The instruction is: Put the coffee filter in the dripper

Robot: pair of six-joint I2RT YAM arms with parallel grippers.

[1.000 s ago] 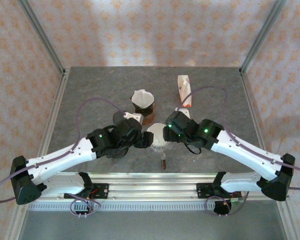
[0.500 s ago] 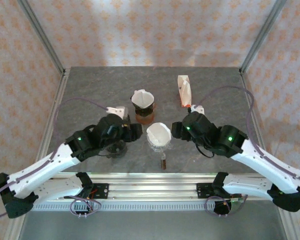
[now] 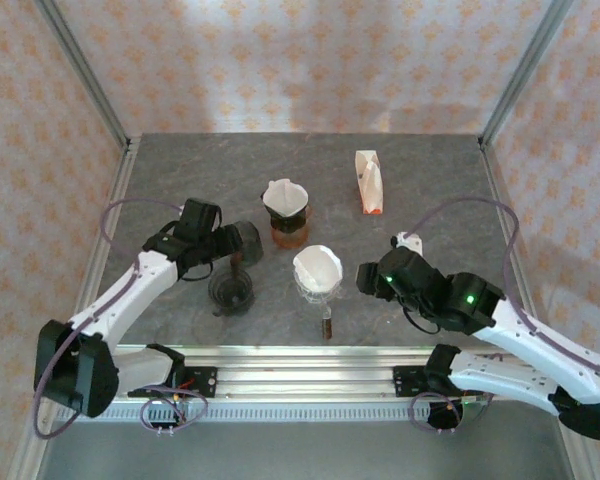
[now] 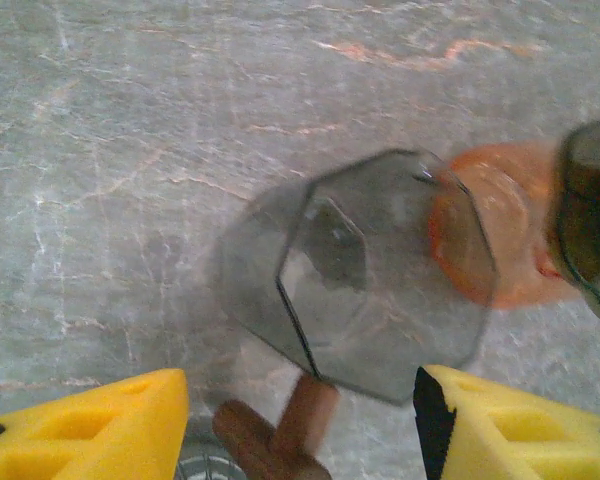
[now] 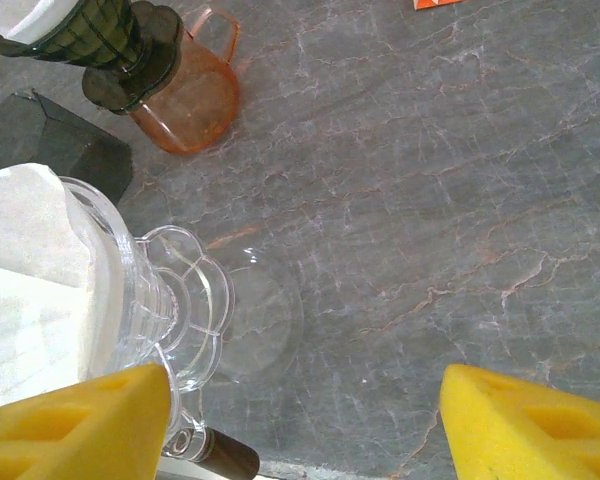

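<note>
A white coffee filter (image 3: 317,264) sits opened inside the clear glass dripper (image 3: 318,285), which stands at the table's middle with its dark handle (image 3: 327,325) toward the near edge. In the right wrist view the filter (image 5: 25,290) and the dripper's clear base (image 5: 185,300) lie at the left. My right gripper (image 3: 368,278) (image 5: 305,400) is open just right of the dripper, touching nothing. My left gripper (image 3: 248,243) (image 4: 300,400) is open to the dripper's left, above a smoky dark dripper (image 3: 230,290) (image 4: 380,270) with a brown handle (image 4: 280,435).
An orange cup (image 3: 288,232) (image 5: 190,100) carries a dark green dripper (image 5: 110,40) with its own white filter (image 3: 285,196), behind the clear one. A filter packet (image 3: 368,182) lies at the back right. Frame posts stand at the far corners.
Both grippers have drawn away from the clear dripper: the left swung left and back, the right pulled toward the near right. The filter stays in the dripper. The left jaws have narrowed somewhat.
</note>
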